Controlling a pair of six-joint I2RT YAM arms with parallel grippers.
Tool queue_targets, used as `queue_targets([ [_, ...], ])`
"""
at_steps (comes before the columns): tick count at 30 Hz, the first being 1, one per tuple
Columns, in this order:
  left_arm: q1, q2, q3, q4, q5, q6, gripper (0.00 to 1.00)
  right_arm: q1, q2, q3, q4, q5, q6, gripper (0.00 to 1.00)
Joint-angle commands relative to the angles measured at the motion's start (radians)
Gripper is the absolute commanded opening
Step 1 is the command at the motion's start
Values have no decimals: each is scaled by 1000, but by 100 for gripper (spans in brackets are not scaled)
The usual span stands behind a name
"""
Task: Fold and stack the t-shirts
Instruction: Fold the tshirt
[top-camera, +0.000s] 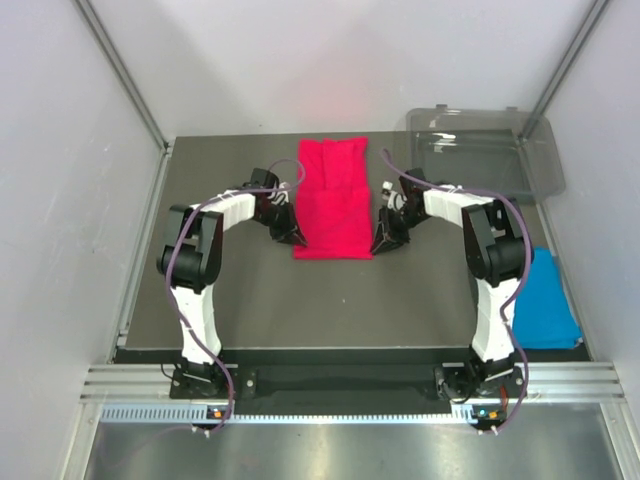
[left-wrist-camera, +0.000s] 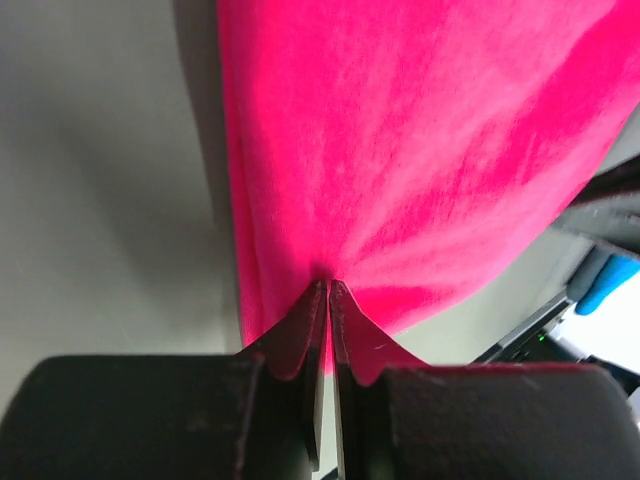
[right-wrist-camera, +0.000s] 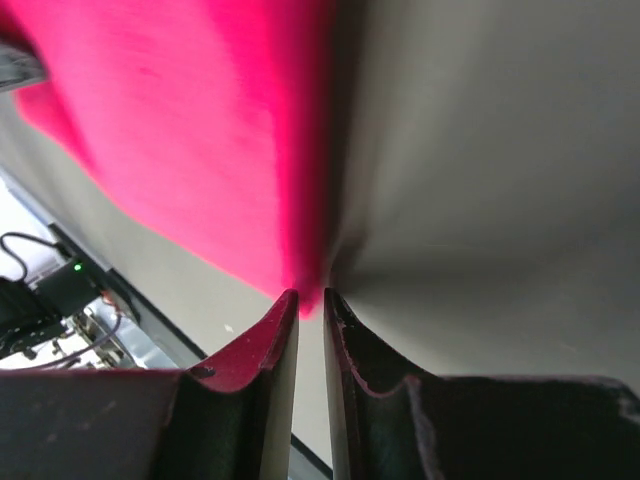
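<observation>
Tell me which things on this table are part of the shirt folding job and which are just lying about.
Part of the job:
- pink shirt, folded narrow, mid-table
- blue shirt, at the right edge
- left claw and right claw, pinching the pink shirt's near corners

Lying about:
- clear plastic tray, far right corner
</observation>
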Motion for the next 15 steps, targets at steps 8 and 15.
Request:
queue_targets([
  [8,-15,-161,-6,49,110,-92,12,49,-127,40,1,-11,27,18],
  [15,-20,-60,-118,267,205,-221,11,147,9,163,108,-97,164,19],
])
